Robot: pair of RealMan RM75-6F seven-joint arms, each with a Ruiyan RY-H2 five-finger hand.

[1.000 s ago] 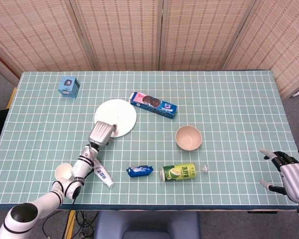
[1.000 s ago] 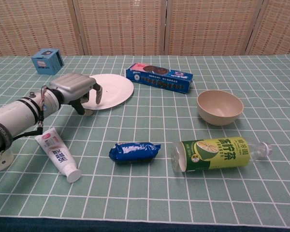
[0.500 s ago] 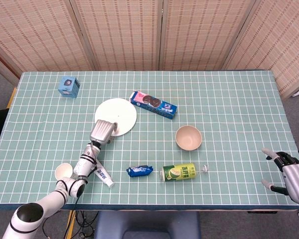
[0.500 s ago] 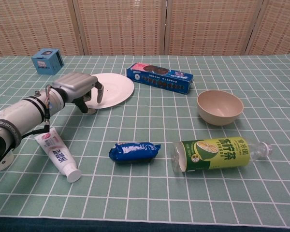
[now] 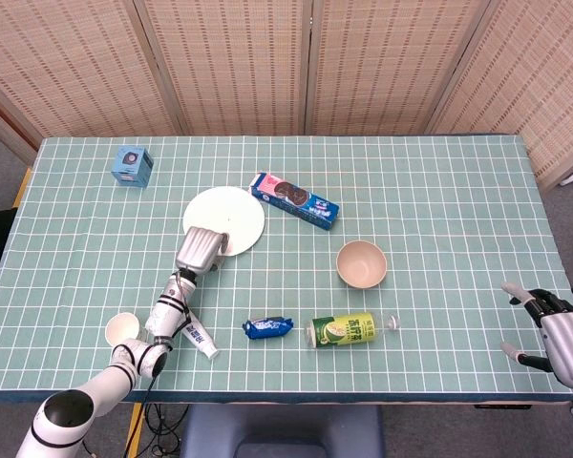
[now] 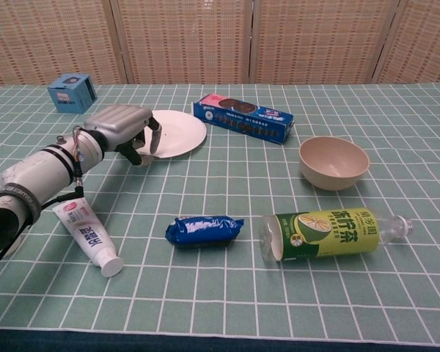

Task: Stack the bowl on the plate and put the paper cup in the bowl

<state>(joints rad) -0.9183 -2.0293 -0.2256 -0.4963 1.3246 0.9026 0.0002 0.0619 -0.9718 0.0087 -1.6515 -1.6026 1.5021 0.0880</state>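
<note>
My left hand (image 5: 200,250) rests on the plate's (image 5: 231,212) near edge, fingers curled at the rim, whether pinching it I cannot tell. The bowl (image 5: 361,263) sits at four o'clock from the plate, well apart; it looks light, stiff and smooth, best taken by its rim. The paper cup (image 5: 121,328), flimsy, stands at seven o'clock. My right hand (image 5: 554,336) hangs spread and empty, partly cut off.
</note>
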